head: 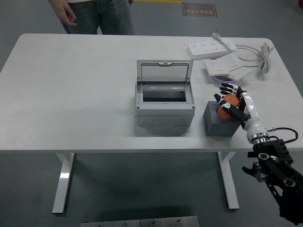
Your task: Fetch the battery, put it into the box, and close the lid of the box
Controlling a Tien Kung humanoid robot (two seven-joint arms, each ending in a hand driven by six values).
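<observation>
The orange battery [227, 105] stands upright in a dark grey block [221, 122] right of the box. My right hand [231, 100] has its fingers curled around the battery's top, which still sits in the block. The grey box [164, 100] stands at the table's middle with its clear lid [164, 73] raised upright at the back and its inside open. My left arm is not in view.
White power strips [211, 47] and adapters [226, 66] with a coiled cable [263, 57] lie at the back right, just behind my hand. A person [94, 12] stands at the far left side of the table, hands hanging.
</observation>
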